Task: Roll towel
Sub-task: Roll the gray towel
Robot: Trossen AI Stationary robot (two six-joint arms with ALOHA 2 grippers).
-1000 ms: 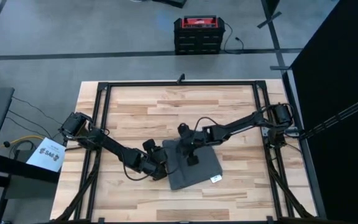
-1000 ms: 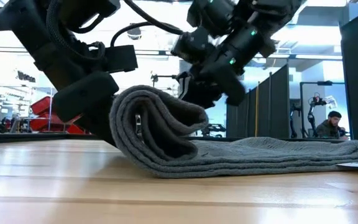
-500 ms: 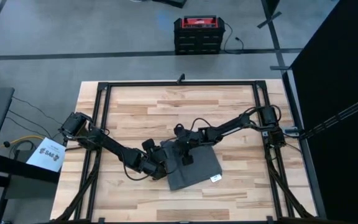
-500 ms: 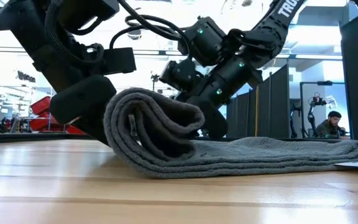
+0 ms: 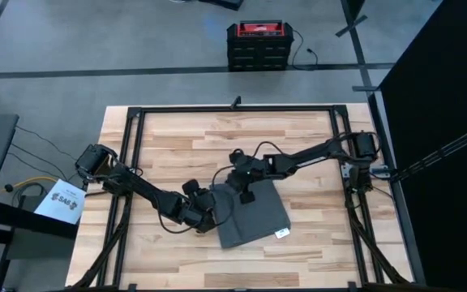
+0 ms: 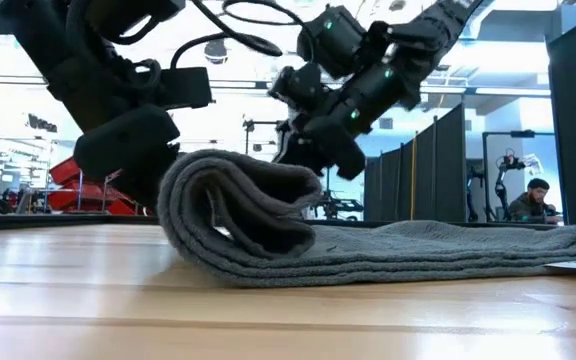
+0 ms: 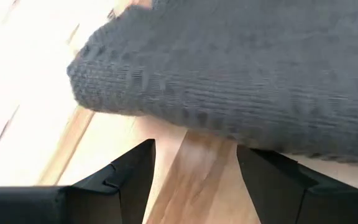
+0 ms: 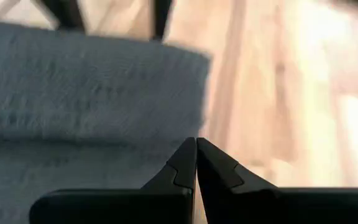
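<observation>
- Right gripper [image 5: 246, 195] has pulled back off the fold, fingers closed, empty.
- Left gripper [image 7: 194, 180] spread apart beside the towel [image 5: 250, 215], apparently holding nothing.
- Soft, limp; grip rolled edge.

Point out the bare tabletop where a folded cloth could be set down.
Bare wood lies along the far edge of the light wooden table and along its near edge below the dark grey soft towel. The middle is crowded: left tool and right tool both work at the towel.

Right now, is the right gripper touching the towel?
Apart. The low view shows the right gripper, fingers shut, raised above the towel, with bright background visible between them.
</observation>
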